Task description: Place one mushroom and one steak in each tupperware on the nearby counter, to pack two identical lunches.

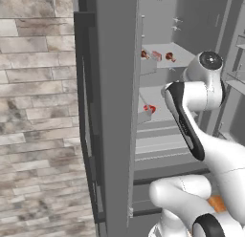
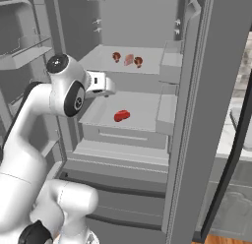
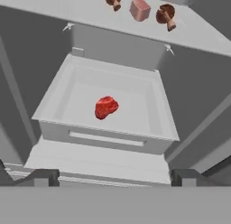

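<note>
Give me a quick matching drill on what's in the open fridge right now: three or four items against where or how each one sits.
Things:
1. red steak
2. pink steak
3. mushrooms
4. hand

Places or states:
A. between the two mushrooms, upper shelf
B. open, holding nothing
C. alone on the lower shelf
D. either side of the pale meat

Pairs: 1-C, 2-A, 3-D, 4-B

An open grey fridge point(image 2: 147, 21) stands ahead, with two pale shelves point(image 2: 142, 112) one above the other, a drawer front below them and small bins on the inside of the right door. Its left door point(image 1: 115, 112) swings out edge-on, beside a wall of pale, weathered brick point(image 1: 38, 112). At the lower right, past the right door point(image 2: 216, 115), a strip of wooden floor point(image 2: 224, 239) shows.
</note>
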